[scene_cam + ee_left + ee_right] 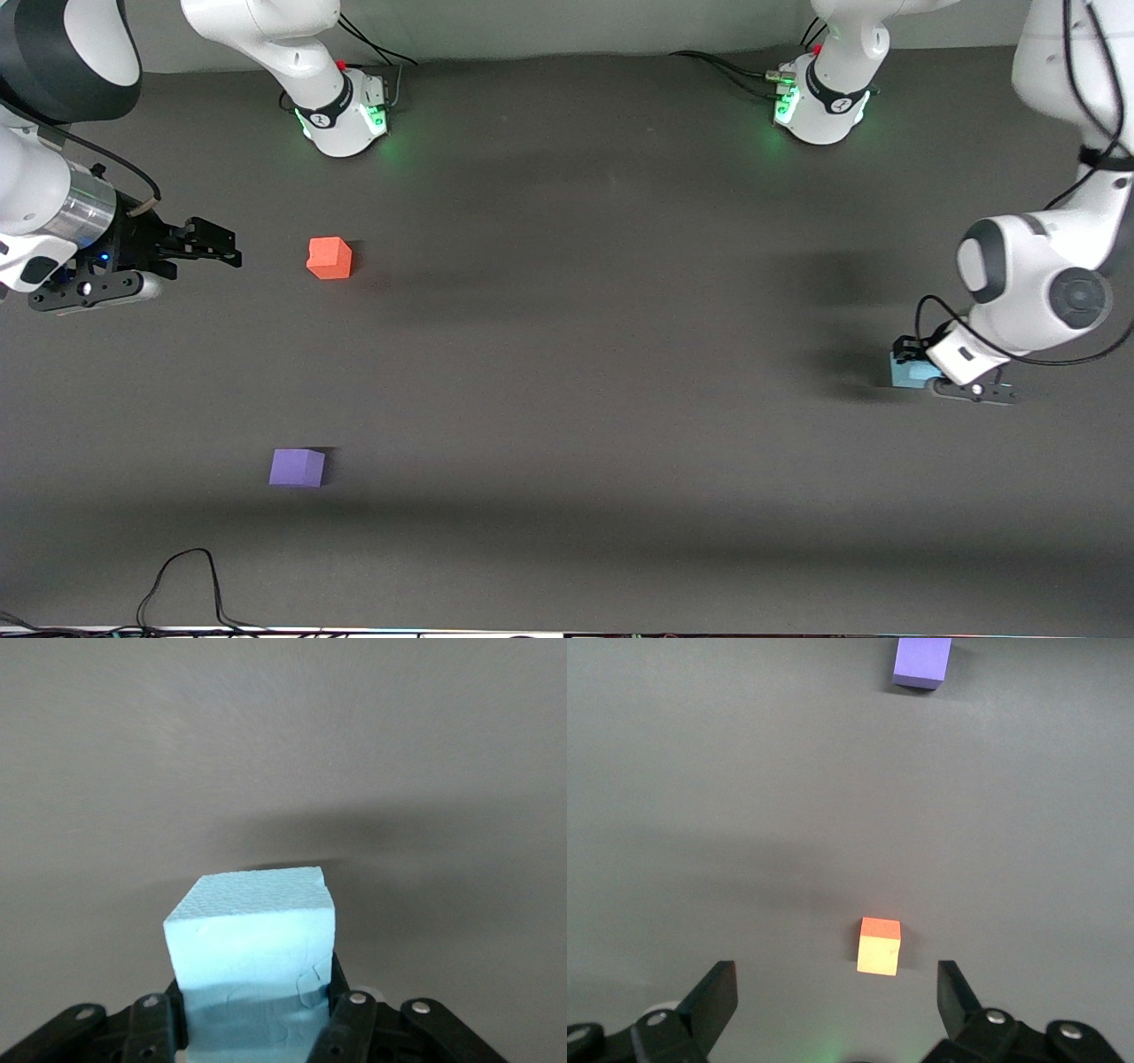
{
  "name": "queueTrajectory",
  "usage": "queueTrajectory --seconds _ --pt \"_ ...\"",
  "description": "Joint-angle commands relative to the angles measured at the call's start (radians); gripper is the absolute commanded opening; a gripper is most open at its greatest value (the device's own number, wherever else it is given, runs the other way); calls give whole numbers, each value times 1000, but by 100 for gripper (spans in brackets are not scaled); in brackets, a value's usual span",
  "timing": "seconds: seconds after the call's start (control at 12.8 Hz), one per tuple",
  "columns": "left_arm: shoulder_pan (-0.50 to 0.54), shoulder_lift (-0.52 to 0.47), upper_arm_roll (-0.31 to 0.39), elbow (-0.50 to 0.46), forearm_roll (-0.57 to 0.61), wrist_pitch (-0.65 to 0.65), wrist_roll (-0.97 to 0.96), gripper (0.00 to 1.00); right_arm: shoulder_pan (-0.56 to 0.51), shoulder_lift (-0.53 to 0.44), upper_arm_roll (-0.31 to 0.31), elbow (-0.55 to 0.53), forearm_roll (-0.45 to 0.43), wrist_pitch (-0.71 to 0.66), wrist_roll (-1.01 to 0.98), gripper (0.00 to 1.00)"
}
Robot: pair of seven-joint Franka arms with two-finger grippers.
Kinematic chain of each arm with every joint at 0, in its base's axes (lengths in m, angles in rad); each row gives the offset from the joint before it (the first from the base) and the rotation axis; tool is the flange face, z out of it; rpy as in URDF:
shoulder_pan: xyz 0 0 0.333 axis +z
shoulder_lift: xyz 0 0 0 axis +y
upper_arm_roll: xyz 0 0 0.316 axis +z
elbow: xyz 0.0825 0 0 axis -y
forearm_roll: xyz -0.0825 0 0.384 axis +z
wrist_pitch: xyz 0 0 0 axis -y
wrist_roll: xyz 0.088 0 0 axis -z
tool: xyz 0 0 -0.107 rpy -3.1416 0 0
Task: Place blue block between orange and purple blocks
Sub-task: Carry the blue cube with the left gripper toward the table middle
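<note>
The light blue block (904,372) (252,930) is up off the table surface near the left arm's end, and my left gripper (914,365) (257,1003) is shut on its two sides. The orange block (330,258) (879,948) sits toward the right arm's end of the table. The purple block (297,467) (922,662) lies nearer the front camera than the orange one, with a wide gap between them. My right gripper (215,245) (837,992) hangs open beside the orange block, holding nothing.
The two arm bases (345,111) (819,102) stand at the table's edge farthest from the front camera. A black cable (186,580) loops over the edge nearest that camera. The dark grey table (576,354) carries nothing else.
</note>
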State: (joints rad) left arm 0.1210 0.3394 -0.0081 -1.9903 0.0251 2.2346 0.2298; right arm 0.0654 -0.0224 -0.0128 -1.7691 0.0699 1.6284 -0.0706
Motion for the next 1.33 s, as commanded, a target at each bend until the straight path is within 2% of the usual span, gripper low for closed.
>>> queueTrajectory --seconds 0.0,0.08,0.23,0.47,0.62,0.78,1.01,1.25 --pt "-7 -74 -3 224 -4 -354 -15 41 7 2 2 -9 -4 22 2 100" --pt "-15 -75 -12 304 -5 -457 -58 41 13 2 2 -9 -4 24 2 100" --pt "-84 -74 -58 410 -8 -573 -221 41 19 5 2 -7 -4 27 2 100" --pt "-220 -60 -136 482 -10 -584 -560 41 19 5 1 -9 -4 25 2 100" --pt "-323 -14 -173 521 -4 -573 -767 41 19 5 1 -9 -4 25 2 100" --pt "-467 56 -178 564 6 -500 -948 41 19 5 -1 -9 -4 25 0 100" --pt "-683 195 -176 609 50 -321 -1160 40 19 4 -3 -9 -4 25 0 100" --pt "-851 410 -170 758 157 -254 -1312 39 17 1 -6 -9 -4 21 -3 100"
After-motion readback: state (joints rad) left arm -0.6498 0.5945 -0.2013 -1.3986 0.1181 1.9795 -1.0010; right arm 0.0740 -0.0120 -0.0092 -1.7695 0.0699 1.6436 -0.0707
